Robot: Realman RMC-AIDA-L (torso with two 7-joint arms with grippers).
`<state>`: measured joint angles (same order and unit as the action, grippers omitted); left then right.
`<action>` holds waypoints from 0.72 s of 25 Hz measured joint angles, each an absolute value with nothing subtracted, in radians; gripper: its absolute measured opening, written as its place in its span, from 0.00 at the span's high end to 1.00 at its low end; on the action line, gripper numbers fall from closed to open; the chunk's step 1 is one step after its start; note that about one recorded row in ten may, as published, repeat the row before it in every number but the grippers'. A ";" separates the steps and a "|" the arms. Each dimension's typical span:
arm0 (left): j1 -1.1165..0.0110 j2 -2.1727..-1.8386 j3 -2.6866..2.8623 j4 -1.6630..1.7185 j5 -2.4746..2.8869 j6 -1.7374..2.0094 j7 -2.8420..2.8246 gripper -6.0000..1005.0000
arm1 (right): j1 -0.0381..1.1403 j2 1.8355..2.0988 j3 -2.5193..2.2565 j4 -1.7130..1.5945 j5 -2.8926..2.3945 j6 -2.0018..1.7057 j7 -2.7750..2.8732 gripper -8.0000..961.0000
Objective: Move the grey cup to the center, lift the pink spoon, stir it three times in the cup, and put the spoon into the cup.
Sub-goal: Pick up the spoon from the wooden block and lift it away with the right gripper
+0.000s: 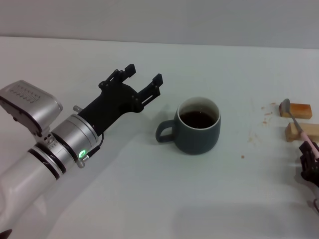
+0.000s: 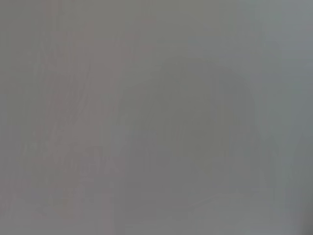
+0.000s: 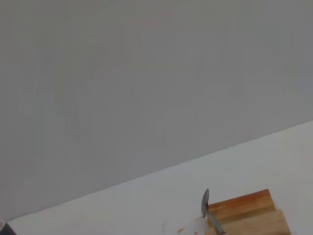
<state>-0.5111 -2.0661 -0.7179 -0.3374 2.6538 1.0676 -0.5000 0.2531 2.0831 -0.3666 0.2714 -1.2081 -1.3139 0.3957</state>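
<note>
The grey cup [image 1: 198,132] stands upright near the middle of the white table [image 1: 149,189], with dark liquid inside and its handle facing my left arm. My left gripper [image 1: 144,73] is open and empty, a little to the left of the cup and apart from it. The pink spoon [image 1: 298,126] lies across two wooden blocks at the far right, its grey bowl at the far one's left end. My right gripper [image 1: 309,159] is at the right edge, at the spoon handle's near end. The right wrist view shows the spoon's bowl [image 3: 205,202] just left of the blocks.
Two small wooden blocks [image 1: 297,110] [image 1: 302,131] sit at the far right; they also show in the right wrist view [image 3: 244,211]. Small brown crumbs [image 1: 265,121] lie between cup and blocks. The left wrist view shows only plain grey.
</note>
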 joint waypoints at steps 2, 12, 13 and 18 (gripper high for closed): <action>-0.510 -2.066 -0.718 -0.337 2.654 1.068 -0.500 0.19 | 0.253 2.083 -0.367 0.273 -1.209 -1.318 0.396 0.88; -0.508 -2.068 -0.718 -0.338 2.654 1.068 -0.500 0.19 | 0.255 2.079 -0.377 0.271 -1.210 -1.347 0.416 0.88; -0.508 -2.068 -0.718 -0.337 2.654 1.068 -0.500 0.19 | 0.255 2.077 -0.379 0.270 -1.213 -1.358 0.419 0.88; -0.508 -2.068 -0.718 -0.337 2.654 1.068 -0.500 0.19 | 0.256 2.073 -0.381 0.266 -1.223 -1.370 0.427 0.88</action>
